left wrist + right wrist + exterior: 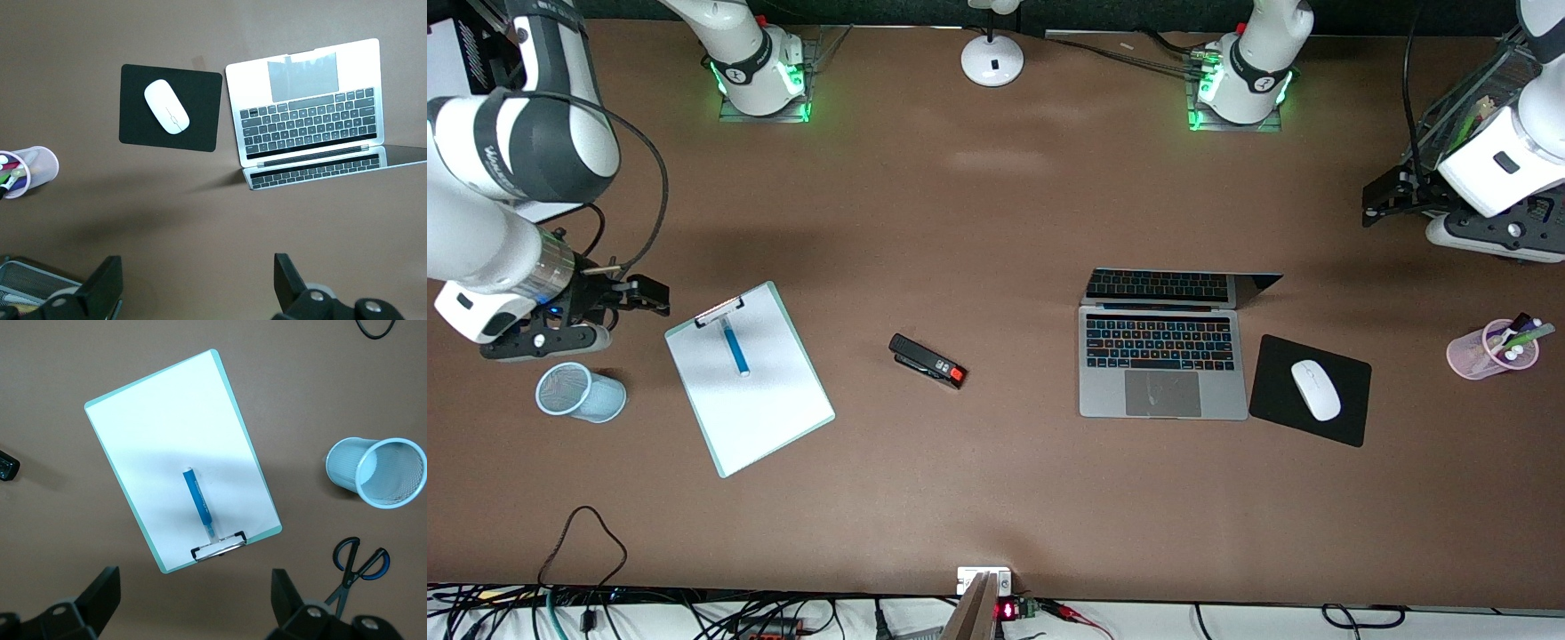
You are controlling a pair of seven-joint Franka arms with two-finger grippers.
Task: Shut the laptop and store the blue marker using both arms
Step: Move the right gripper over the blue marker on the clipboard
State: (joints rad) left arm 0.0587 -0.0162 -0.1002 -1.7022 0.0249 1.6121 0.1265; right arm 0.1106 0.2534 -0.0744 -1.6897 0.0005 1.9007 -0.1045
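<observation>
The right tool (645, 296) hangs spread wide and empty over the worktop (996, 213) at the right arm's end, just beside the clipboard (760, 400). The marker (735, 347) lies on that clipboard, near its clip and close to the tool. The left tool (1378, 197), also wide open and empty, hangs at the left arm's end, well apart from the open laptop (1163, 391).

High front camera overlooks table (996, 498); both wrist cameras look straight down.
</observation>
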